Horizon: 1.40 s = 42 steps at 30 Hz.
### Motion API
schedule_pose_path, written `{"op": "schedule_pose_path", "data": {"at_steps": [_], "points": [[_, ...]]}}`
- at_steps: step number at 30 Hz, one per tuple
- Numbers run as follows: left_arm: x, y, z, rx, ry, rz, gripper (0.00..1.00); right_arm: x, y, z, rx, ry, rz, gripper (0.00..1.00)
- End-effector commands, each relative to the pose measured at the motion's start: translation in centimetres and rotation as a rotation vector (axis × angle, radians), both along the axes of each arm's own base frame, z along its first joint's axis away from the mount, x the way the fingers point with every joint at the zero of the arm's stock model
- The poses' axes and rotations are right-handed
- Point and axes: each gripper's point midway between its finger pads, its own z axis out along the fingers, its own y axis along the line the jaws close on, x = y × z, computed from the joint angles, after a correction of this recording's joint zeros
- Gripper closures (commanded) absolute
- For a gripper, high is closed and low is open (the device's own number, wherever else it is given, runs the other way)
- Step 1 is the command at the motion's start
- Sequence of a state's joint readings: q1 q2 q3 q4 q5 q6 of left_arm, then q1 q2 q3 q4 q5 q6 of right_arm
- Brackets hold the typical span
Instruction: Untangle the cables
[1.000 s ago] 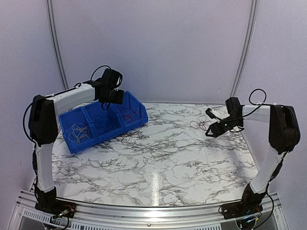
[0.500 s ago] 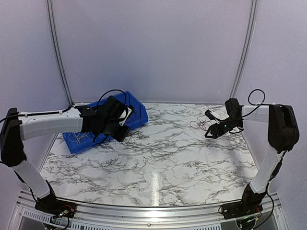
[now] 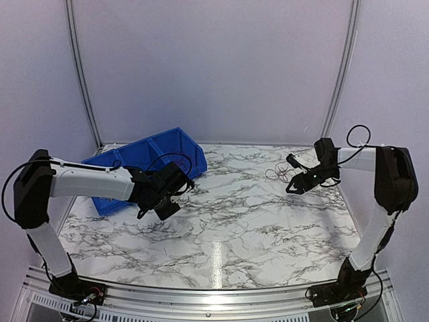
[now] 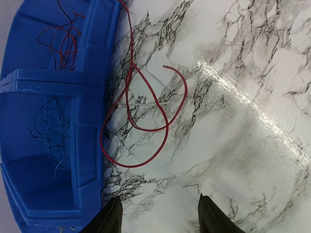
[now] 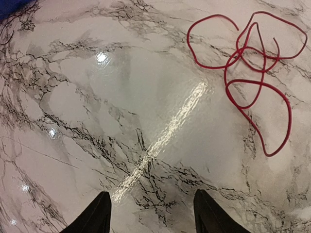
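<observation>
Container: one blue bin (image 3: 151, 144) stands at the far left of the marble table (image 3: 234, 221), divided into compartments in a row. In the left wrist view two of them can be read.
- End compartment: a loose bundle of red wires (image 4: 63, 43).
- Middle compartment: a looping bundle of blue wires (image 4: 48, 128).
- A further compartment lies at the frame edge, and its contents cannot be made out.

Cables outside the bin:
- A loose red cable (image 4: 132, 70) lies on the table just beside the bin's front wall (image 4: 92, 97), curled into two overlapping loops. One strand runs alongside that wall to the picture edge. Whether it joins the wires inside cannot be told.
- A red tangle (image 5: 240, 51) of several crossing loops lies flat on the table at the far right (image 3: 278, 173), well apart from the bin.

Tools:
- Left gripper (image 4: 158, 221): above the table near the bin, with the loose red cable ahead of its fingertips and not touching them. The jaws stand apart, with nothing but bare table between them.
- Right gripper (image 5: 150, 213): above the far right part of the table, near the red tangle but clear of it. The jaws stand apart and hold nothing.

In the overhead view the left arm (image 3: 87, 181) crosses in front of the bin and hides most of its interior.
</observation>
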<state>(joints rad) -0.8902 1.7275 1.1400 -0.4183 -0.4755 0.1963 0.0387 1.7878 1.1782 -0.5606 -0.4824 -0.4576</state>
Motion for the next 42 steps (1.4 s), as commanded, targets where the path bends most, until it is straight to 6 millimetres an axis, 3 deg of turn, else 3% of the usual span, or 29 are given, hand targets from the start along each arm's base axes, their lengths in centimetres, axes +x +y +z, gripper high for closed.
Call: {"op": "schedule_pose_path", "data": {"at_steps": [1,9,14,17,23,28,31,33,34,38,42], "points": [[0.7,0.0,-0.7,0.098,-0.01,-0.028,0.45,0.5,0.0,0.9,0.015,-0.014,0.009,0.42],[3.4,0.3,-2.1,0.238,-0.126,-0.014,0.54,0.3,0.1,0.7,0.026,-0.005,0.017,0.42],[4.5,-0.8,-1.5,0.205,-0.178,-0.005,0.87,0.3,0.0,0.7,0.033,0.0,0.017,0.42],[4.4,-2.1,0.8,0.114,-0.193,-0.018,1.0,0.3,-0.1,0.7,0.039,0.001,0.014,0.42],[5.2,-3.4,7.2,-0.052,-0.275,0.003,1.0,0.4,-0.3,0.5,0.043,0.005,0.012,0.43],[7.9,-3.3,11.0,-0.114,-0.335,0.046,1.0,0.3,-0.2,0.3,0.045,0.013,0.013,0.43],[9.3,-3.5,12.4,-0.156,-0.343,0.05,1.0,0.3,-0.2,0.5,0.047,0.01,0.013,0.43],[9.1,-4.4,12.3,-0.163,-0.301,-0.003,1.0,0.2,-0.2,0.6,0.049,0.01,0.013,0.43],[8.7,-4.6,11.6,-0.154,-0.263,-0.026,0.99,0.2,-0.1,0.7,0.051,0.008,0.014,0.43],[6.8,-4.1,7.4,-0.093,-0.146,-0.027,0.6,0.3,-0.1,1.1,0.053,-0.003,0.015,0.43],[4.6,-3.4,3.6,-0.009,-0.103,-0.023,0.43,0.3,-0.1,0.7,0.05,0.004,0.02,0.43]]}}
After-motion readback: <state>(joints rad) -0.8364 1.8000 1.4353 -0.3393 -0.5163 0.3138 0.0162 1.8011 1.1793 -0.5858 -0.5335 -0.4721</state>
